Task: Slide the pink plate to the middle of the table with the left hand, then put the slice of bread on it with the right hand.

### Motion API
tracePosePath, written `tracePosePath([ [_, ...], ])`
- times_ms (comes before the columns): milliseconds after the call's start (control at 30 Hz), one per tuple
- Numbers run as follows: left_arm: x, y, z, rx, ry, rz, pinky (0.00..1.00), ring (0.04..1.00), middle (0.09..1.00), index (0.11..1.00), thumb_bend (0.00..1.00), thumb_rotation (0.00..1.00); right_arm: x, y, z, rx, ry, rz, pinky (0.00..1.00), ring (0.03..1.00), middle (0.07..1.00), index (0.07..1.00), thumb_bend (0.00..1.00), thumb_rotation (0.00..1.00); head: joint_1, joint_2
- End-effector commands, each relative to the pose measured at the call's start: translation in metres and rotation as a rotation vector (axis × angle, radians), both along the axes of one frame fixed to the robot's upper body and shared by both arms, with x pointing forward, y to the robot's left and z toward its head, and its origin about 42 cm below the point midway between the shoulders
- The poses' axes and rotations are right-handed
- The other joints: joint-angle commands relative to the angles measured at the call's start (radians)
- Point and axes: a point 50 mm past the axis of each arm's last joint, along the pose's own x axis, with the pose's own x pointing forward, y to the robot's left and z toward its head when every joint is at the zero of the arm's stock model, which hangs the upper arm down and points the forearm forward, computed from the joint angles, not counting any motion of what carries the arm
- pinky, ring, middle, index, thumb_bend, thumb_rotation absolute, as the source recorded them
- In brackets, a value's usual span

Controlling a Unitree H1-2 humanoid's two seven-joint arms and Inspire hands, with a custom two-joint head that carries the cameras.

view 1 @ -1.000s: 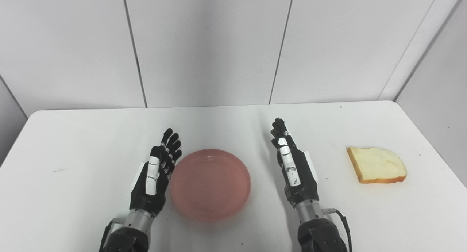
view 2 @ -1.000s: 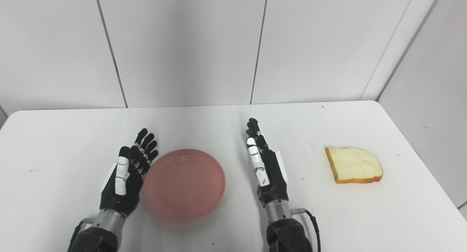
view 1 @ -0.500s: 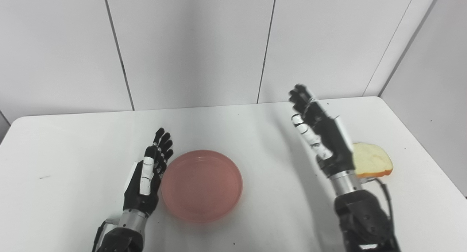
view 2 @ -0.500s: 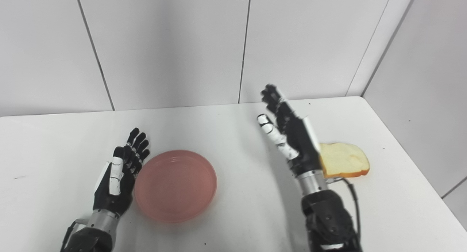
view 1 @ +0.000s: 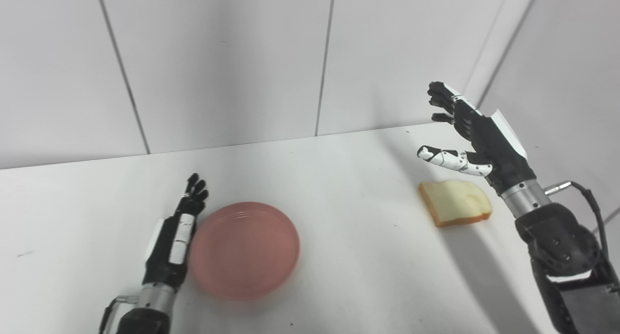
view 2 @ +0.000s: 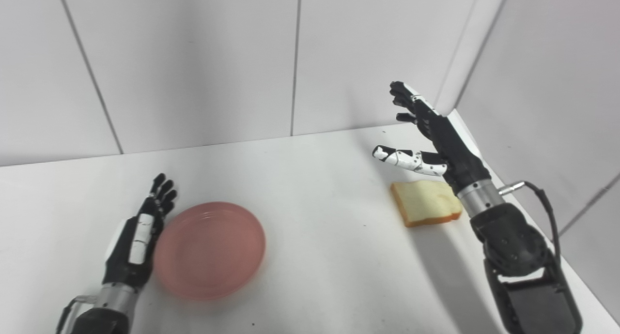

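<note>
The left hand [view 1: 172, 244] stands on its edge, fingers together, against the pink plate [view 1: 243, 250], while the right hand [view 1: 477, 135] hovers spread above the bread [view 1: 455, 202].

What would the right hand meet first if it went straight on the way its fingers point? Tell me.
Probably the wall. The right hand is raised, open, fingers aimed up and away past the table's far edge. The slice of bread lies below it, off that line; depth is unclear.

No legible txt or labels anywhere.
</note>
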Motion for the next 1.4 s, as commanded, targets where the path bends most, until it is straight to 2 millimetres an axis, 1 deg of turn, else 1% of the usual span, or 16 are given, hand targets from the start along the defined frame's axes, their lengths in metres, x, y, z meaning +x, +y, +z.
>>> tracePosePath([
  [0,-0.007,0.016,-0.019,-0.004,0.033,0.017,1.0,0.977,0.979,0.963,0.8,1.0,0.0,-0.008,0.017,-0.085,0.003,-0.014,0.87,0.967,0.995,0.94,0.88,0.38,-0.011,0.003],
  [133,-0.005,0.022,-0.017,-0.017,0.038,0.014,1.0,0.976,0.976,0.951,0.8,1.0,0.001,-0.013,0.022,-0.205,0.063,-0.063,0.91,0.998,1.0,0.938,0.95,0.39,-0.044,0.003],
  [300,-0.004,0.029,-0.018,-0.054,0.06,-0.001,1.0,0.984,0.979,0.944,0.76,1.0,0.008,-0.014,0.019,-0.307,0.118,-0.078,0.94,1.0,1.0,0.946,0.97,0.39,-0.079,0.007],
  [333,-0.004,0.031,-0.018,-0.062,0.066,-0.006,1.0,0.985,0.98,0.944,0.75,1.0,0.01,-0.015,0.018,-0.316,0.126,-0.08,0.94,1.0,1.0,0.953,0.97,0.37,-0.082,0.008],
  [367,-0.004,0.032,-0.018,-0.068,0.071,-0.012,1.0,0.987,0.982,0.948,0.74,1.0,0.011,-0.015,0.018,-0.326,0.13,-0.082,0.93,1.0,1.0,0.975,0.96,0.28,-0.082,0.008],
  [467,-0.004,0.034,-0.016,-0.072,0.076,-0.02,1.0,0.987,0.986,0.952,0.74,1.0,0.015,-0.019,0.017,-0.402,0.138,-0.096,0.9,0.988,0.994,0.998,0.95,0.19,-0.081,0.014],
  [500,-0.004,0.034,-0.015,-0.074,0.078,-0.019,1.0,0.987,0.986,0.952,0.74,1.0,0.016,-0.021,0.017,-0.438,0.152,-0.106,0.9,0.987,0.994,0.998,0.96,0.19,-0.081,0.014],
  [533,-0.005,0.034,-0.014,-0.077,0.08,-0.016,1.0,0.983,0.982,0.949,0.74,1.0,0.018,-0.025,0.018,-0.471,0.17,-0.12,0.9,0.989,0.997,1.0,0.96,0.18,-0.057,0.016],
  [567,-0.005,0.033,-0.013,-0.08,0.082,-0.014,1.0,0.979,0.979,0.944,0.74,1.0,0.018,-0.027,0.018,-0.493,0.182,-0.13,0.9,0.994,0.999,1.0,0.97,0.2,-0.057,0.016],
  [600,-0.006,0.031,-0.013,-0.081,0.081,-0.012,1.0,0.978,0.978,0.943,0.74,1.0,0.018,-0.03,0.019,-0.515,0.204,-0.143,0.9,0.995,1.0,1.0,0.98,0.2,-0.033,0.011],
  [700,-0.008,0.026,-0.012,-0.078,0.069,0.0,0.99,0.964,0.974,0.936,0.72,1.0,0.017,-0.04,0.022,-0.607,0.237,-0.172,0.96,1.0,1.0,1.0,1.0,0.27,-0.022,0.009],
  [867,-0.008,0.022,-0.013,-0.074,0.055,0.005,1.0,0.966,0.969,0.934,0.74,1.0,0.017,-0.049,0.024,-0.759,0.311,-0.208,0.99,1.0,0.999,1.0,1.0,0.23,-0.026,0.008],
  [967,-0.008,0.022,-0.013,-0.078,0.056,0.005,1.0,0.966,0.967,0.931,0.75,1.0,0.022,-0.054,0.023,-0.828,0.388,-0.23,1.0,1.0,1.0,1.0,1.0,0.25,-0.036,0.001],
  [1000,-0.009,0.022,-0.012,-0.078,0.054,0.005,1.0,0.966,0.968,0.931,0.74,1.0,0.024,-0.055,0.023,-0.842,0.411,-0.238,1.0,1.0,1.0,1.0,1.0,0.23,-0.036,0.001],
  [1167,-0.009,0.024,-0.012,-0.076,0.054,0.005,1.0,0.966,0.967,0.927,0.73,1.0,0.029,-0.054,0.023,-0.938,0.471,-0.263,1.0,1.0,1.0,1.0,1.0,0.21,-0.049,0.003],
  [1367,-0.009,0.026,-0.013,-0.078,0.052,0.002,1.0,0.964,0.966,0.924,0.75,1.0,0.034,-0.053,0.019,-0.963,0.51,-0.27,1.0,1.0,1.0,1.0,1.0,0.18,-0.051,0.002],
])
